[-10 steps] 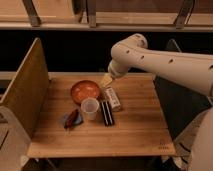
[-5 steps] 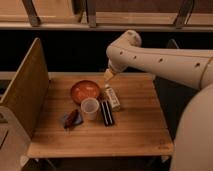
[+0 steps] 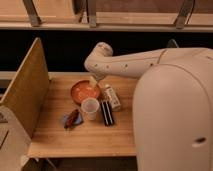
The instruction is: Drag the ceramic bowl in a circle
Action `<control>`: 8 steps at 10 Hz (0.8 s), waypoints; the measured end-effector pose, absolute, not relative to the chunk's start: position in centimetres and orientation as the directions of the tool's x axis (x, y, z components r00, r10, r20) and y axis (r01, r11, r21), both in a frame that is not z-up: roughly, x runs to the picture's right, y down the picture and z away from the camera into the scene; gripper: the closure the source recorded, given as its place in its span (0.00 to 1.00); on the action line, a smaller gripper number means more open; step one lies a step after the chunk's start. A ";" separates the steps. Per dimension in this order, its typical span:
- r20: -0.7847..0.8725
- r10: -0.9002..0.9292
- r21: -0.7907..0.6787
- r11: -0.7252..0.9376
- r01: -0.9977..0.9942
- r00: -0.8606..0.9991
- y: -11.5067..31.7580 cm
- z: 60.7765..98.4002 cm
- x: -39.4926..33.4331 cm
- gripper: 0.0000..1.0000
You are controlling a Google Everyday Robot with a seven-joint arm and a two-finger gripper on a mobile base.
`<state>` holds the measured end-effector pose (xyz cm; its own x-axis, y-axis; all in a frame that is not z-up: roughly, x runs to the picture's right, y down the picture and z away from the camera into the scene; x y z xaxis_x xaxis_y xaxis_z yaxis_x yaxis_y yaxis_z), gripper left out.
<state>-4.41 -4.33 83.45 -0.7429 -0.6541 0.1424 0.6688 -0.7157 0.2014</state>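
The ceramic bowl (image 3: 81, 92), orange-red and shallow, sits on the wooden table (image 3: 85, 137) towards its back left. My gripper (image 3: 95, 85) hangs from the pale arm that reaches in from the right. It stands open right over the bowl's right rim. Whether it touches the bowl I cannot tell. Part of that rim is hidden behind it.
A translucent white cup (image 3: 90, 107) stands just in front of the bowl. A black flat pack (image 3: 106, 113) and a white packet (image 3: 113, 98) lie to the right, a red and blue bag (image 3: 72, 119) to the front left. An upright wooden panel (image 3: 25, 92) walls the table's left side.
The gripper has moved left and down, from beside the bowl's right side to over its right rim. The arm fills more of the right of the view.
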 end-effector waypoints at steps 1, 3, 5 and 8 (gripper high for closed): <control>0.141 -0.652 0.235 -0.709 0.665 -0.745 -3.2 84.6 -5.7 0.20; 0.131 -0.659 0.301 -0.686 0.663 -0.741 -1.6 86.7 -7.7 0.20; 0.129 -0.660 0.306 -0.683 0.663 -0.740 -1.5 86.9 -7.8 0.20; 0.130 -0.660 0.330 -0.674 0.660 -0.740 -0.8 86.4 -8.0 0.20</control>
<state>-8.04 -0.79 86.41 -0.7396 -0.6603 0.1304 0.6603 -0.6745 0.3302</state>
